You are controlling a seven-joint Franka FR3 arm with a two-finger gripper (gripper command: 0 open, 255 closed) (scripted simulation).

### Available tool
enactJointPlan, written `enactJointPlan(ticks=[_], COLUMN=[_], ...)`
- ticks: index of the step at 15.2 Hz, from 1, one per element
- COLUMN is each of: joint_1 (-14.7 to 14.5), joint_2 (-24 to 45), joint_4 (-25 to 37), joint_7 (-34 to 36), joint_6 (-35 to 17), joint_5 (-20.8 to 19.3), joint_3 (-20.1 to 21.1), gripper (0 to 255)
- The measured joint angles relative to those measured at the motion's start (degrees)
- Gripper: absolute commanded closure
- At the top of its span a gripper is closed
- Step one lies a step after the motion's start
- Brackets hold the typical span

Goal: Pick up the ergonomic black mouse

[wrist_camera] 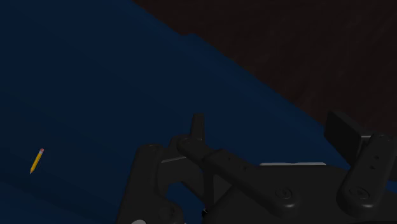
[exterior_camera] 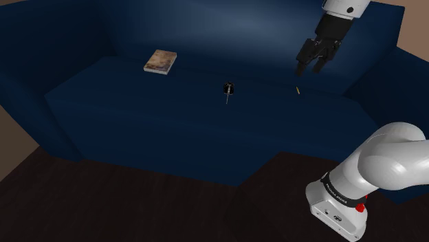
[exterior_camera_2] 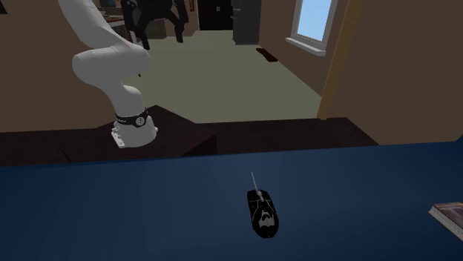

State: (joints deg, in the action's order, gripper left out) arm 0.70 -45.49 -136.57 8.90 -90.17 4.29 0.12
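Note:
The black mouse point(exterior_camera: 227, 88) lies on the dark blue sofa seat point(exterior_camera: 158, 117), its thin cord tail pointing toward the seat's front edge. In the second exterior view the mouse point(exterior_camera_2: 263, 213) is close by, glossy black with pale markings. My gripper point(exterior_camera: 309, 69) hangs above the seat, to the shoulder view's right of the mouse and well apart from it. Its fingers stand apart and hold nothing. In the wrist view the gripper point(wrist_camera: 270, 127) looks down on blue cushion, with one black finger point(wrist_camera: 198, 126) on each side. The gripper point(exterior_camera_2: 157, 33) also hangs high in the second exterior view.
A book point(exterior_camera: 159, 62) lies on the seat at the shoulder view's left of the mouse; its corner point(exterior_camera_2: 449, 217) shows too. A small yellow pencil point(exterior_camera: 297, 90) lies almost under the gripper, pencil point(wrist_camera: 36, 161). Sofa back and armrests enclose the seat. My base point(exterior_camera_2: 133, 126) stands on a dark raised platform.

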Motion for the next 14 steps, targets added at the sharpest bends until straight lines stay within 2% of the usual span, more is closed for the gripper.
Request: enactJointPlan(ticks=[4, 11, 14], joint_1=[0.4, 1.97, 2.44], joint_2=[4.22, 17.95, 25.03], joint_4=[0.43, 2.98, 6.45], joint_7=[1.94, 7.01, 9.39], joint_6=[-3.42, -13.48, -16.72], joint_5=[0.9, 2.92, 3.78], joint_3=[0.62, 1.31, 1.57], gripper=[0, 0, 0])
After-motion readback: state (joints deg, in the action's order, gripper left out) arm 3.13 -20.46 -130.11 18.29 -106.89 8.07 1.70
